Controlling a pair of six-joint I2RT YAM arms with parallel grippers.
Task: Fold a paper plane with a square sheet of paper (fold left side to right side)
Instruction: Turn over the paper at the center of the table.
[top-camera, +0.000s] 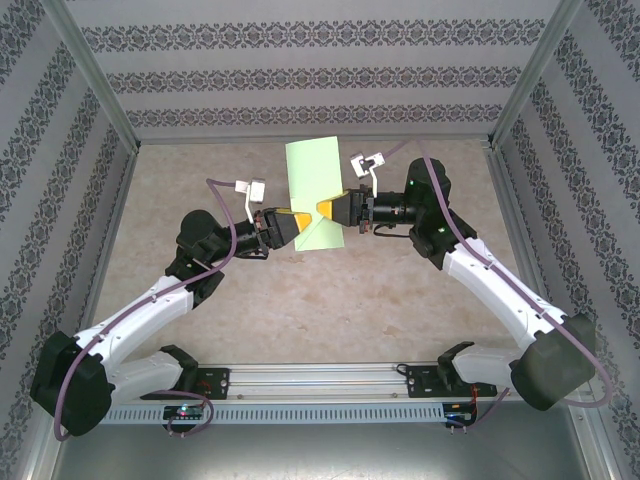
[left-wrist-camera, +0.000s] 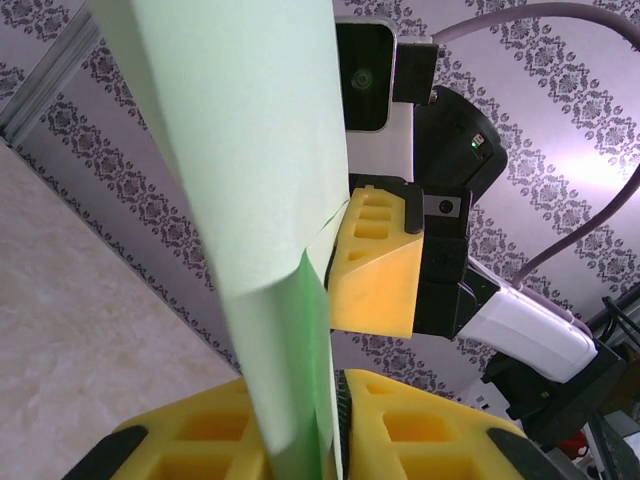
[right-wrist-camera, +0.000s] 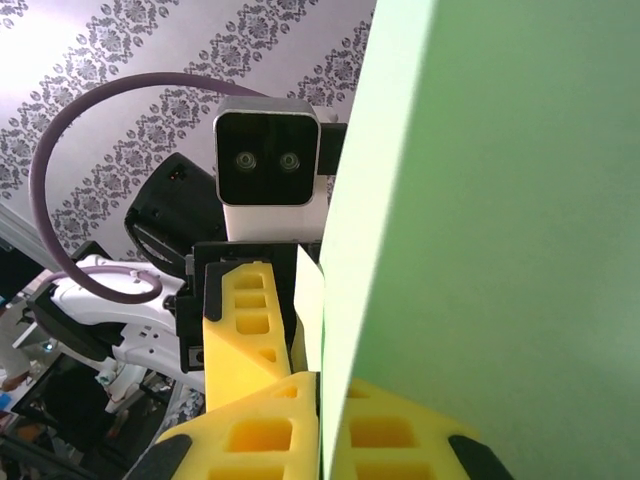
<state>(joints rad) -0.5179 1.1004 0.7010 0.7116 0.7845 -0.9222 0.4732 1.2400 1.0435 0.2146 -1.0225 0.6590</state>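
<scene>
The square sheet of paper (top-camera: 318, 175), pale mint green, is held up off the table between both arms, doubled over into a tall narrow rectangle. My left gripper (top-camera: 297, 228) is closing on its lower left edge. My right gripper (top-camera: 325, 210) is shut on its right edge, just opposite. In the left wrist view the paper (left-wrist-camera: 250, 150) rises from between my yellow fingers (left-wrist-camera: 430, 430), two layers showing, with the right gripper's yellow finger (left-wrist-camera: 375, 260) behind it. From the right wrist, the paper (right-wrist-camera: 500, 200) runs up out of my right gripper (right-wrist-camera: 325, 390), and the left gripper's finger (right-wrist-camera: 245, 320) is just beyond.
The beige marbled tabletop (top-camera: 300, 310) lies below the arms. Patterned walls with aluminium corner posts (top-camera: 100, 90) close the back and sides. A metal rail (top-camera: 320, 385) carrying both arm bases runs along the near edge.
</scene>
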